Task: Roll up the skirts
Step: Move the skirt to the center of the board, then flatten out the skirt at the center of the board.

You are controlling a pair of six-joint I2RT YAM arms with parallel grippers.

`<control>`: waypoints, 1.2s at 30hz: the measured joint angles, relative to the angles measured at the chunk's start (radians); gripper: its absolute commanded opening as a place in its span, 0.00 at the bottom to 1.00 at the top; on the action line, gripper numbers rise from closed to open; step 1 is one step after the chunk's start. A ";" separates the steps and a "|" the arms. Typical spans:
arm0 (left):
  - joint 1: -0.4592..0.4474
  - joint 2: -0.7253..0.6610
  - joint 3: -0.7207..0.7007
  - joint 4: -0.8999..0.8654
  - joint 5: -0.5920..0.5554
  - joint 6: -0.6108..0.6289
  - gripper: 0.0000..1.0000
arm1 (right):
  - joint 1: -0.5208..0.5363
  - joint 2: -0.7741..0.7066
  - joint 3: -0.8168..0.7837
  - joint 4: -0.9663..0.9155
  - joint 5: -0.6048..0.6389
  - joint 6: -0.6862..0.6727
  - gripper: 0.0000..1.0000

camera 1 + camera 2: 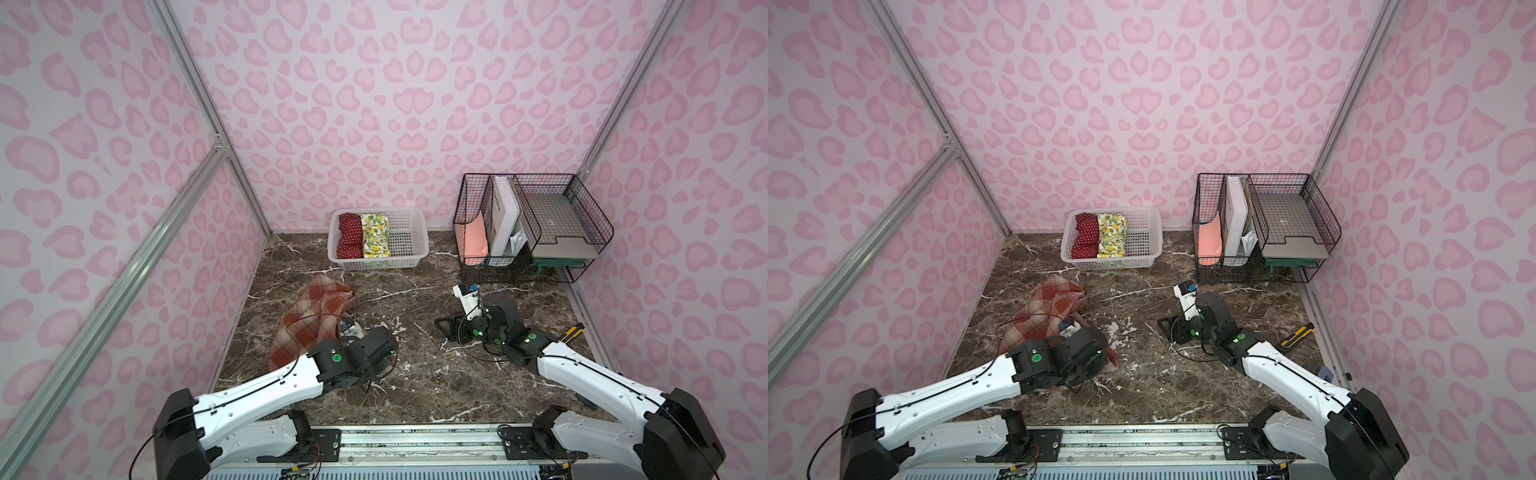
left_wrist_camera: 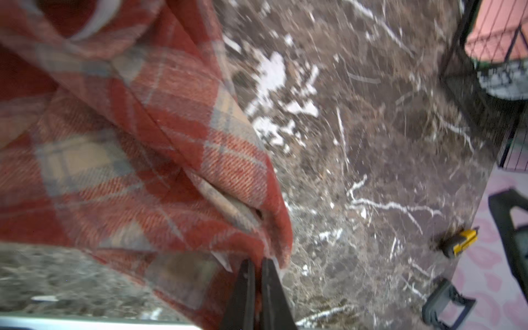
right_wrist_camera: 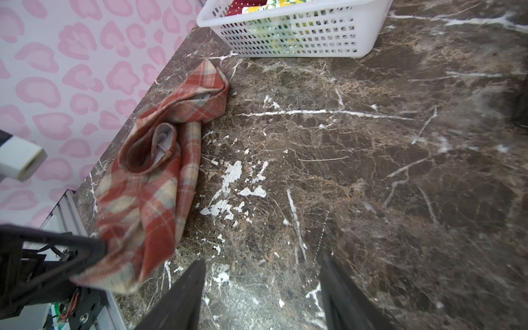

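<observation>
The plaid skirt point(image 1: 316, 316) point(image 3: 151, 177) lies crumpled on the marble table's left side, partly curled, with its near corner lifted. My left gripper point(image 2: 257, 261) is shut on that corner of the plaid skirt point(image 2: 143, 143). The red polka-dot skirt point(image 1: 350, 235) and the lemon-print skirt point(image 1: 375, 235) sit rolled side by side in the left half of the white basket point(image 1: 415, 249) at the back. My right gripper point(image 3: 264, 260) stands open over bare table right of the plaid skirt, holding nothing; in a top view the right gripper point(image 1: 446, 330) is at centre right.
A black wire desk organizer point(image 1: 532, 224) with papers and trays fills the back right corner. A yellow-and-black utility knife point(image 1: 571, 332) lies by the right wall. The pink wall runs close along the skirt's left side. The basket's right half holds nothing.
</observation>
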 measured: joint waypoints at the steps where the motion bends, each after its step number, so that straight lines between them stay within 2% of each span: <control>1: -0.027 0.057 0.028 0.043 0.011 0.001 0.00 | -0.003 -0.003 0.000 -0.008 0.003 0.000 0.68; 5: -0.093 0.210 0.132 0.151 0.064 0.055 0.00 | -0.030 -0.014 0.001 -0.039 0.022 0.000 0.68; 6: -0.102 0.242 0.162 0.179 0.085 0.080 0.10 | -0.041 -0.016 0.002 -0.045 0.025 0.000 0.68; 7: -0.109 0.269 0.187 0.207 0.108 0.108 0.37 | -0.056 -0.018 0.002 -0.052 0.028 0.000 0.69; 8: -0.112 0.286 0.203 0.232 0.127 0.140 0.54 | -0.072 -0.020 0.002 -0.060 0.032 0.001 0.69; 10: -0.113 0.299 0.219 0.275 0.162 0.189 0.72 | -0.099 -0.021 0.003 -0.076 0.046 0.003 0.69; 11: -0.113 0.296 0.221 0.290 0.171 0.217 0.90 | -0.113 -0.021 0.003 -0.084 0.049 0.003 0.69; 12: -0.114 0.286 0.224 0.294 0.175 0.243 0.98 | -0.119 -0.021 0.003 -0.089 0.055 0.004 0.70; 16: -0.106 0.182 0.256 0.227 0.117 0.350 0.99 | -0.122 -0.012 0.003 -0.097 0.047 0.003 0.70; 18: -0.065 0.105 0.265 0.171 0.060 0.397 0.99 | -0.080 0.005 0.005 -0.088 0.039 0.003 0.70; 20: 0.016 0.006 0.235 0.126 0.007 0.426 0.98 | 0.003 0.038 0.022 -0.078 0.022 0.002 0.71; 25: 0.350 -0.254 -0.018 0.062 -0.074 0.455 0.96 | 0.243 0.213 0.122 0.017 -0.057 0.003 0.72; 30: 0.579 -0.361 -0.154 0.043 -0.062 0.472 0.96 | 0.314 0.325 0.175 0.053 -0.084 0.018 0.70; 32: 0.627 -0.366 -0.176 0.044 -0.034 0.480 0.96 | 0.333 0.362 0.198 0.055 -0.093 0.033 0.64; 36: 0.679 -0.344 -0.193 0.060 0.007 0.499 0.96 | 0.356 0.444 0.237 0.053 -0.096 0.034 0.38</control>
